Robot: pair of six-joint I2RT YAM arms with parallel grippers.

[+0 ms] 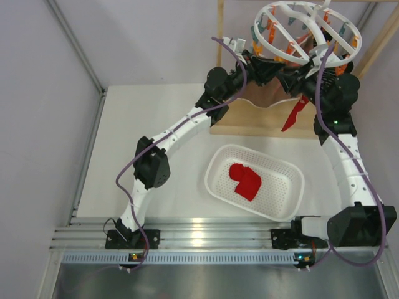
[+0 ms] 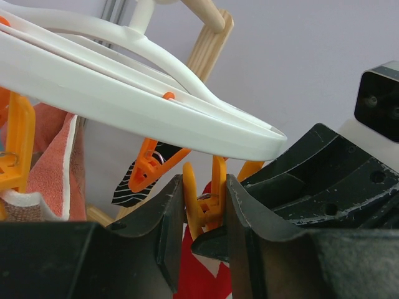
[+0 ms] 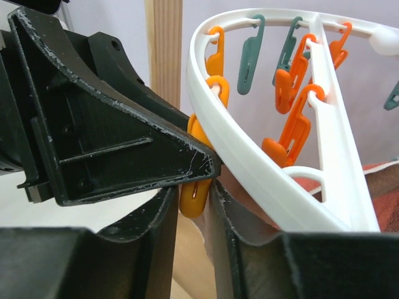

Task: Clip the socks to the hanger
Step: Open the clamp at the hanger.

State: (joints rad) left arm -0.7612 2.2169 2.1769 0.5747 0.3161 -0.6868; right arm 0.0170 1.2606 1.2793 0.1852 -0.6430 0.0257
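Beneath the hanger (image 1: 305, 31) rim, the left gripper (image 2: 202, 188) pinches an orange clip (image 2: 191, 200) – the right gripper (image 3: 192, 190) narrowly flanks its tip, grip unclear – a red sock (image 1: 293, 116) dangles below the hanger

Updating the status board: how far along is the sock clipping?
Done: a black striped sock hangs from an orange clip on the hanger. In hand: the left pincer and the right pincer each close around a clip under the ring, with a hanging red sock below them; whether it is clipped yet, I cannot tell. Left: another red sock lies in the basket.
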